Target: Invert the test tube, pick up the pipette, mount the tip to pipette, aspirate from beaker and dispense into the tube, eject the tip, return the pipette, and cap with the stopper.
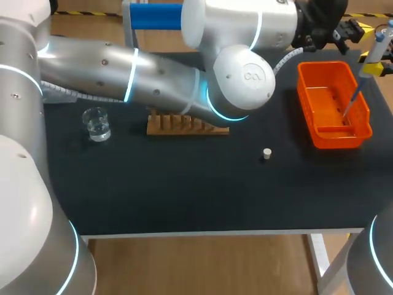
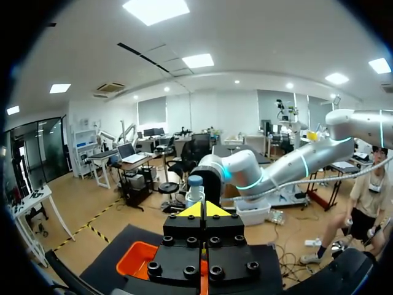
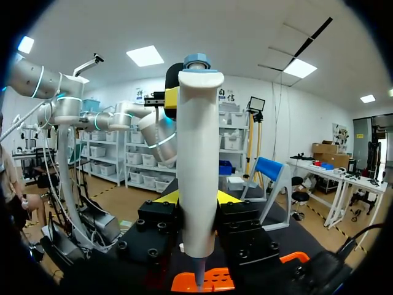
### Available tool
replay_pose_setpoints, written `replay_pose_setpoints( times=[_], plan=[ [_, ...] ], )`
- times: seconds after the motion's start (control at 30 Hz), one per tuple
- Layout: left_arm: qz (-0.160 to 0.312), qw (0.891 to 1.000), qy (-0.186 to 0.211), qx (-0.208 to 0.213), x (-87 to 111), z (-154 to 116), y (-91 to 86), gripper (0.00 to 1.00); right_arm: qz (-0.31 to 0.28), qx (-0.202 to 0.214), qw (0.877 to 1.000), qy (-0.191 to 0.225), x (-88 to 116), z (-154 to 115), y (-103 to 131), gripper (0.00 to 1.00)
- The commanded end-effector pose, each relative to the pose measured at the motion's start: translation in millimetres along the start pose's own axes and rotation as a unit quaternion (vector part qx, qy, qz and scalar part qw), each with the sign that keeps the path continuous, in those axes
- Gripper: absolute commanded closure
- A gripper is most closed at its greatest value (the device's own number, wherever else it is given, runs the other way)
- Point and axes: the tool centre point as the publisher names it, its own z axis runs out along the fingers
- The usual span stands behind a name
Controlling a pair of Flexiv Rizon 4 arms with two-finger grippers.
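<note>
Black tabletop (image 1: pixel 184 196) fills the head view, with a beaker (image 1: pixel 96 123) at the left, a wooden rack (image 1: pixel 184 125) near the middle and a small stopper (image 1: pixel 266 153) lying alone, right of centre. An orange bin (image 1: pixel 331 140) stands at the upper right. No test tube can be made out; the left arm (image 1: pixel 153 80) covers part of the rack.

The right gripper (image 3: pixel 196 198) clamps the pipette (image 1: pixel 373 55) upright between both fingers, at the upper right of the head view, its thin lower end (image 1: pixel 351 101) pointing down into the bin. The left gripper (image 2: pixel 202 211) has its yellow tips pressed together with nothing visible between them. It sits just short of the pipette's blue-topped head, over the bin.

The step looks like tip work at the bin, though whether it is mounting or ejecting cannot be told. Either way, the right arm should hold the pipette vertical and steady with its lower end inside the bin walls. If the left gripper is to press the head, it should push straight down the pipette's axis. A sideways push could twist the pipette in the right gripper's hold.
</note>
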Motion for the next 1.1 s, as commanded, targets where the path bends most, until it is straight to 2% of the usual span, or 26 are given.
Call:
replay_pose_setpoints(
  times=[0.03, 0.63, 1.1],
  plan=[
    [-0.001, 0.998, 0.007, 0.06, -4.1, 12, 2.2, 1.0, 0.0, 0.001, 1.0, 0.0, 0, -1, 1, 1.0],
    [-0.001, 0.997, 0.017, 0.08, -10.3, 32, -2.0, 1.0, 0.0, 0.001, 1.0, 0.0, 0, -1, 1, 1.0],
    [-0.005, 0.996, 0.024, 0.085, -12.5, 39, 2.1, 1.0, 0.0, 0.001, 1.0, 0.0, 0, -1, 1, 1.0]
  ],
)
